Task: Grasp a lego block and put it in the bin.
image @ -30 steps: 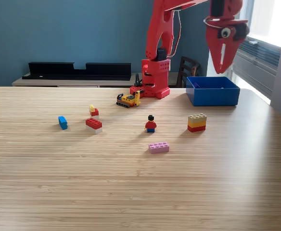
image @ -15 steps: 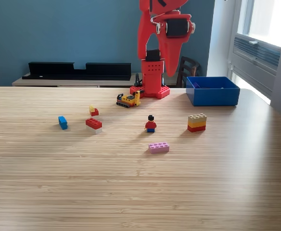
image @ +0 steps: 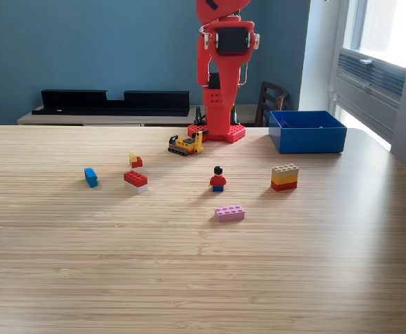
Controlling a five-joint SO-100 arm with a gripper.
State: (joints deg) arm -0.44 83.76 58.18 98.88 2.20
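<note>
Above the red arm base (image: 220,129), the tool (image: 224,87) is held high over the table (image: 203,271), carrying nothing, its jaws seemingly together; the pink block (image: 229,213) lies well in front, the bin (image: 307,132) beside the base

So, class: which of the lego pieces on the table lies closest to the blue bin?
The stacked tan, yellow and red block, just in front of the blue bin; the others lie further toward the exterior view's left.
</note>
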